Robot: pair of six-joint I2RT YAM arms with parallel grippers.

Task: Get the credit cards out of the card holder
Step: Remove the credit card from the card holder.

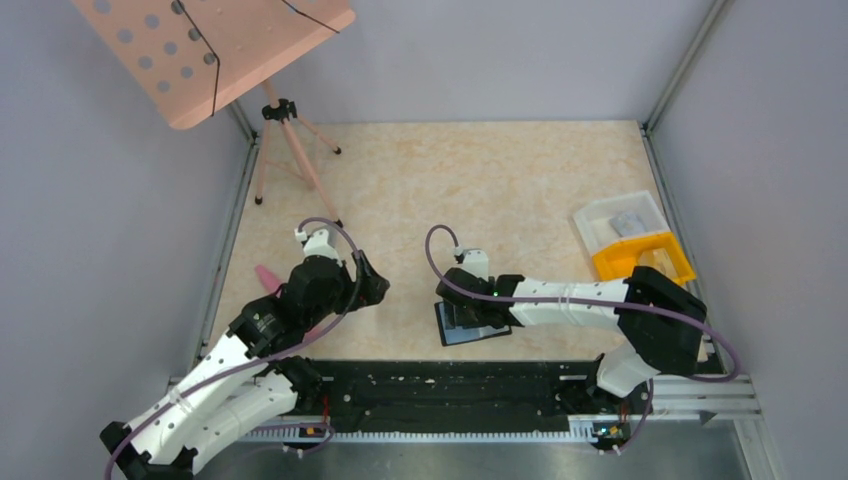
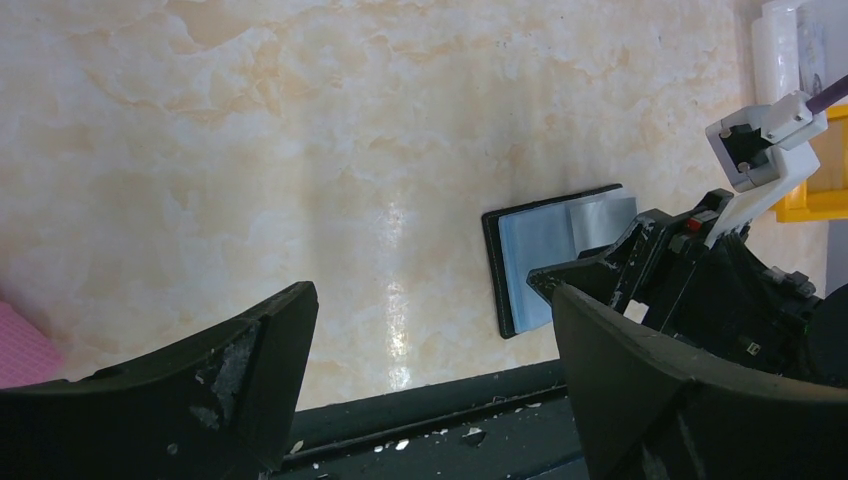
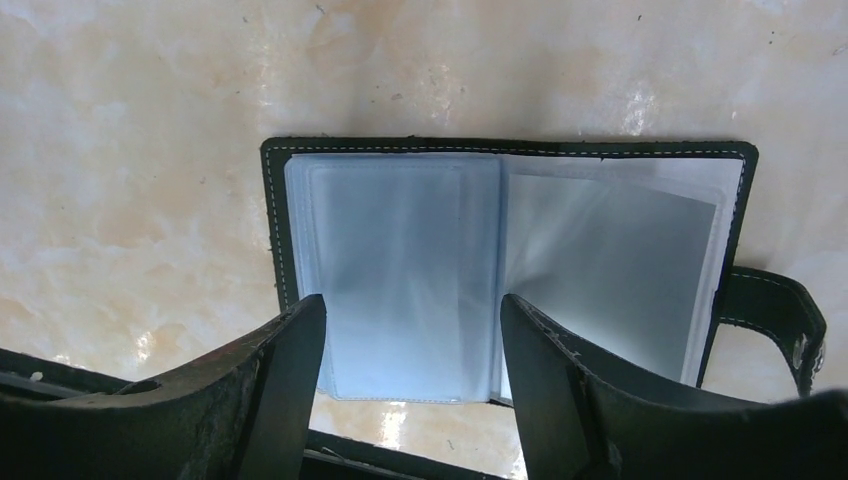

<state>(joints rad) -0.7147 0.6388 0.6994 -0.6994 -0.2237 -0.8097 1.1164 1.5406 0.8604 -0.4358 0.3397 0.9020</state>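
Observation:
The card holder [image 3: 500,260] lies open on the marble table near the front edge, a black cover with glossy grey-blue clear sleeves and a snap strap [image 3: 780,310] on its right. No card shows in the sleeves. My right gripper [image 3: 410,310] is open just above it, its fingers either side of the left sleeve page. In the top view the right gripper [image 1: 468,312] covers much of the holder [image 1: 470,337]. My left gripper [image 1: 372,282] is open and empty, to the left of the holder [image 2: 545,262], apart from it.
A flat pink thing [image 1: 268,278] lies on the table left of the left arm, partly under it, and shows in the left wrist view [image 2: 20,348]. A yellow bin [image 1: 640,258] and a clear tray [image 1: 620,220] sit at the right edge. A pink music stand [image 1: 210,50] is at the back left.

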